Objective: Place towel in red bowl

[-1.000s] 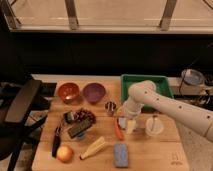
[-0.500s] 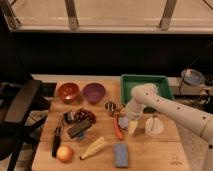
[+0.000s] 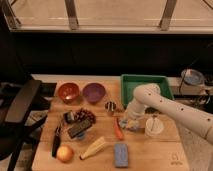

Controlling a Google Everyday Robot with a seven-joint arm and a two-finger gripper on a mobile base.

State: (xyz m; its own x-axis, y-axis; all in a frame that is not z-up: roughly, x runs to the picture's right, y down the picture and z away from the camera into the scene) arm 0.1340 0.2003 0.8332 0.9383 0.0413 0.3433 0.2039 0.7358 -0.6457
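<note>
Wooden bench (image 3: 165, 150), contents listed from the left:

- Black-handled knife (image 3: 56, 141): far left of the hand, near the front edge.
- Yellow round fruit (image 3: 65, 153): far left of the hand and nearer the front.
- Red bowl (image 3: 68, 91): well to the left of the hand and behind it, nothing visible inside.
- Dark grapes (image 3: 86, 115): left of the hand.
- Purple bowl (image 3: 93, 91): left of the hand and behind it, just beside the red bowl.
- Pale yellow long item (image 3: 94, 147): left of the hand, towards the front.
- Small metal cup (image 3: 110, 106): near the hand, left and slightly behind.
- Orange-red vegetable (image 3: 118, 130): just beside the hand on its left.
- Blue sponge (image 3: 120, 154): in front of the hand.
- Hand (image 3: 130, 119): lowered to the bench surface, directly over the towel; how far open it is, or whether it has a hold, cannot be told.
- Towel (image 3: 135, 126): pale crumpled cloth at the hand, lying on the bench, well apart from the red bowl.
- Green tray (image 3: 145, 82): behind the hand.
- White cup (image 3: 154, 126): just right of the hand.
</note>
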